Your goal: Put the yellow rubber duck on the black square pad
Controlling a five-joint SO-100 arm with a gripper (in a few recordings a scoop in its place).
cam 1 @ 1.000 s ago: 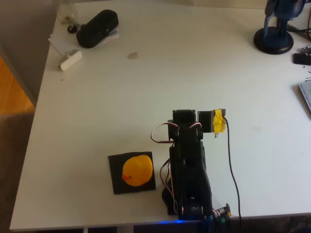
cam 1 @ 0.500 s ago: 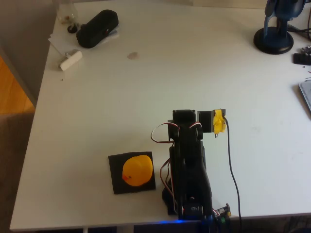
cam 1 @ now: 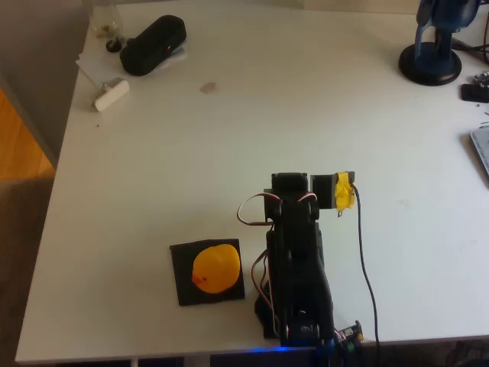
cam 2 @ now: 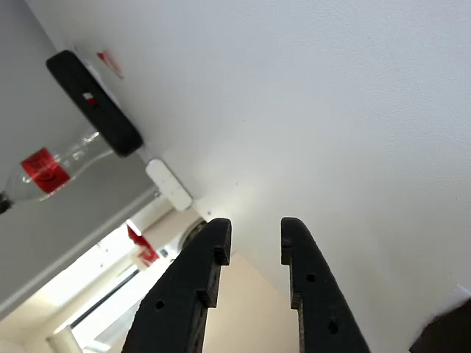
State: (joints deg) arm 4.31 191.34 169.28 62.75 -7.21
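The yellow rubber duck (cam 1: 216, 268) sits on the black square pad (cam 1: 182, 267) near the table's front edge in the overhead view, beak toward the lower left. The black arm (cam 1: 296, 260) lies folded just right of the pad and touches neither the pad nor the duck. A piece of yellow tape (cam 1: 344, 191) marks the arm's far end. In the wrist view my gripper (cam 2: 255, 224) hangs above bare white table, its two black fingers (cam 2: 199, 279) a narrow gap apart with nothing between them.
A bulky black case (cam 1: 153, 44) lies at the table's far left corner, with a small white block (cam 1: 111, 94) and a clear bottle (cam 2: 51, 165) beside it. A black round stand base (cam 1: 432, 61) sits far right. The table's left edge (cam 1: 57, 191) drops to the floor.
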